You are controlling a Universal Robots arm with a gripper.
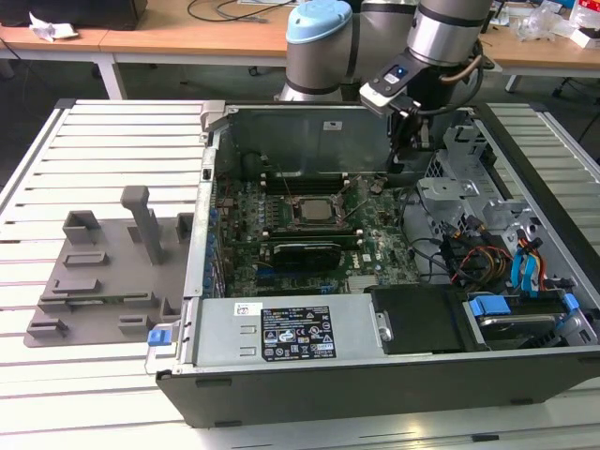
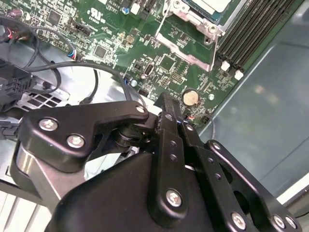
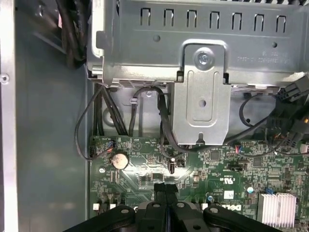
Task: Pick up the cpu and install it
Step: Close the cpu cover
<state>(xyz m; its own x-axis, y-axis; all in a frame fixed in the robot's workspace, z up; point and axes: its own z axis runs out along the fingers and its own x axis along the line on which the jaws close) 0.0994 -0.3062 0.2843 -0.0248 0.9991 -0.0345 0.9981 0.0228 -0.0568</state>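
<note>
The cpu is a pale square chip lying inside the socket frame in the middle of the green motherboard, within the open computer case. In the second wrist view, a corner of the cpu shows inside its metal frame. My gripper hangs over the board's far corner, toward the exterior view's right of the socket and apart from it. In both wrist views its black fingers are pressed together with nothing between them, just above the board near a coin battery.
A long black graphics card lies in front of the socket. The power supply fills the case's front. A metal drive cage and coloured cables crowd the exterior view's right. A grey fixture lies outside the case, at the exterior view's left.
</note>
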